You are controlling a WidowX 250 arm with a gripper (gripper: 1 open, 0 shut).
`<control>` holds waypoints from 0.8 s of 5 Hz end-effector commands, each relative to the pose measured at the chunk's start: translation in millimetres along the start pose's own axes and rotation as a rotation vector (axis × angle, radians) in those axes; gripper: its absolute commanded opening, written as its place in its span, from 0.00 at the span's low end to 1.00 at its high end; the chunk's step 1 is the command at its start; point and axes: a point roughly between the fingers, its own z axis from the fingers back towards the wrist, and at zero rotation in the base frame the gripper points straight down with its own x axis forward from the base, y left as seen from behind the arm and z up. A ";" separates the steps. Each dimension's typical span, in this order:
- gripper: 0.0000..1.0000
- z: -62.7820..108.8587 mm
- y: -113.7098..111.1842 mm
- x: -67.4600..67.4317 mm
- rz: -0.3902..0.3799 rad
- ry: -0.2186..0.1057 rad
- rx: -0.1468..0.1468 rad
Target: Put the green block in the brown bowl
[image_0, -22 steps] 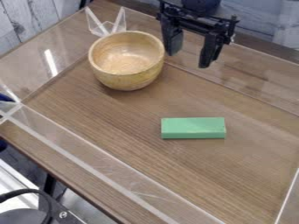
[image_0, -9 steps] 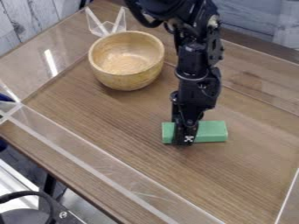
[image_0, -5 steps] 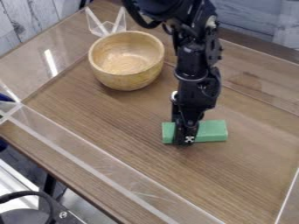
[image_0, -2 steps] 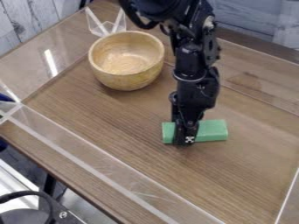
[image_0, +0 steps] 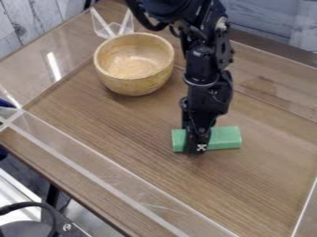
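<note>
The black jaws (image_0: 197,143) are seen clenched on the green block (image_0: 224,138), near its left end in the picture; the far side of the grip is hidden behind the dark fingertips, so the contact there cannot be made out. The block is laid flat on the wooden counter (image_0: 124,139), with its right part left uncovered and a short stretch of its left end showing beside the jaws. The middle of its upper edge is covered by the gripper's dark parts, and whether its underside is touching the wood all along cannot be told. The arm (image_0: 198,37) is cut off by the top edge of the view, and its linkages are merged into one dark mass in which single parts are hard to separate. The brown bowl (image_0: 133,63) is stood upright, up and to the left of the block and well apart from it; its pale inside is mostly seen, while its base is hidden by its own wall. Behind the bowl, a clear pointed object (image_0: 113,23) is partly hidden by the rim and too faint to be named. At the lower left, a dark curved object (image_0: 37,218) is cut off by the frame.
</note>
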 end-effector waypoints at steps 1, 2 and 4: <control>0.00 6.8 8.5 1.8 0.028 -0.020 0.030; 0.00 8.4 10.3 1.8 0.042 -0.020 0.032; 0.00 11.5 14.3 1.8 0.071 -0.020 0.038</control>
